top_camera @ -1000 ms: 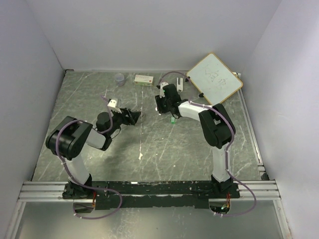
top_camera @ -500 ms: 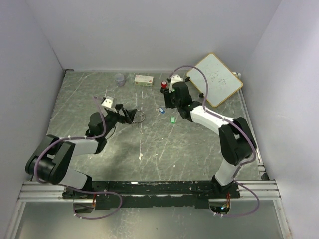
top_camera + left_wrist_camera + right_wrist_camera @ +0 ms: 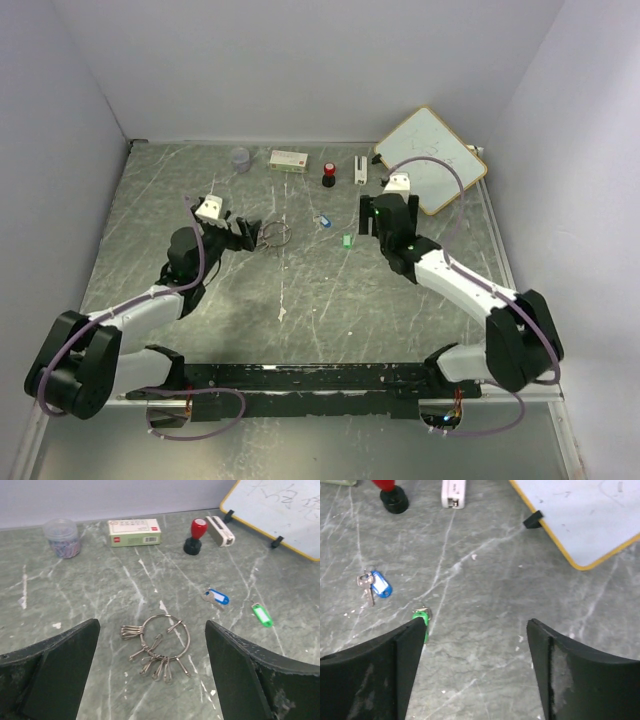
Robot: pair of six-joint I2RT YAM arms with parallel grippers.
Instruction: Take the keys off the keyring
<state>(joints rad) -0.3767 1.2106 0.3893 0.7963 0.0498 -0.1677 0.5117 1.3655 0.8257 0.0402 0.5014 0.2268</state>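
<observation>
Left claw (image 3: 151,627) and right claw (image 3: 476,622) gape empty over a marbled, perhaps stone, table (image 3: 330,300) between pale walls (image 3: 300,70).

The green key (image 3: 421,614) is half hidden behind the right tool (image 3: 476,622).

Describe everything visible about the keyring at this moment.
The keyring is a thin silver wire loop carrying a bunch of smaller metal clips fanned along one side. It lies flat on the table, just ahead of the open left pincer, and nothing touches it. The blue key and green key lie apart from it.
</observation>
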